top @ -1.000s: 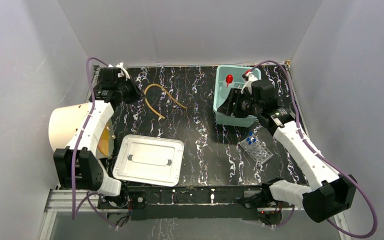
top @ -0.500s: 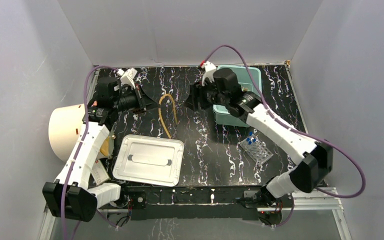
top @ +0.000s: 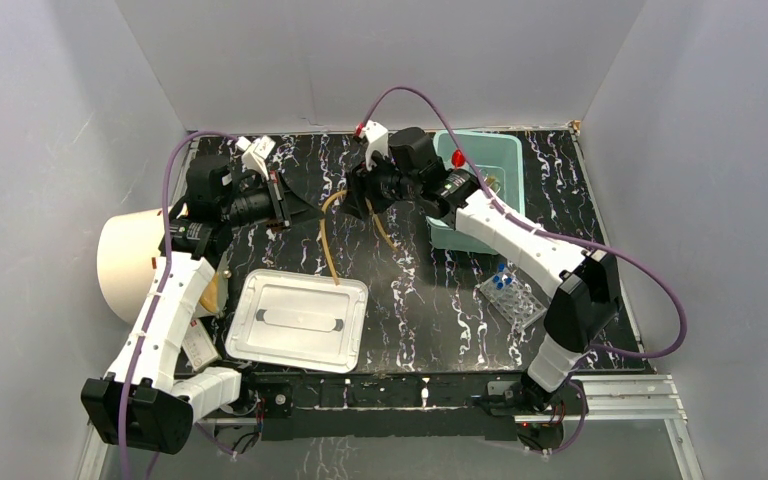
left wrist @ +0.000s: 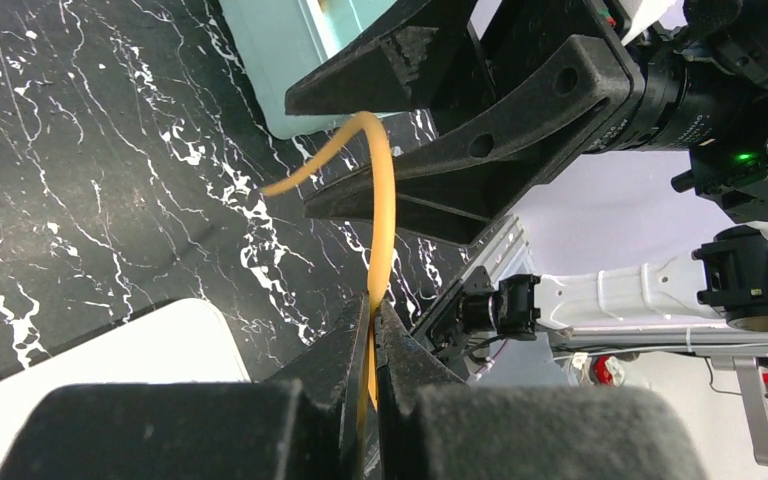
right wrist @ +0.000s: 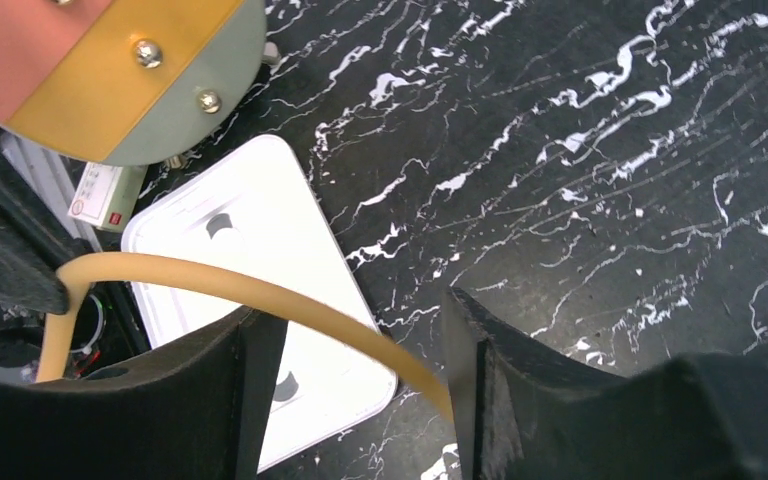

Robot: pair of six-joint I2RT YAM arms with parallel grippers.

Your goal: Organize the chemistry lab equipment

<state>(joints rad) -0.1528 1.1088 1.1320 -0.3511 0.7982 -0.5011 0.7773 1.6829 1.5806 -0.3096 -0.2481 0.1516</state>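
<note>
Right gripper [right wrist: 360, 330] has swung from bin [top: 508, 160] to mid-back desk, jaws wide open astride tubing [left wrist: 386, 200]. Left gripper [left wrist: 372, 305] clamps the tubing, lifted. Handover judged imminent.

One amber tubing [top: 326, 255]; one teal bin [top: 507, 148]; one white tray [top: 300, 320]; one tube rack [top: 516, 305]; one cream cylinder [top: 130, 260]

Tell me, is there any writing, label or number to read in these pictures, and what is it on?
No words or numbers can be read.
On the small white card beside the white tray: a red mark and faint print, too small to read.
On the amber rubber tubing pinched in the left hand: no marking shows.
</note>
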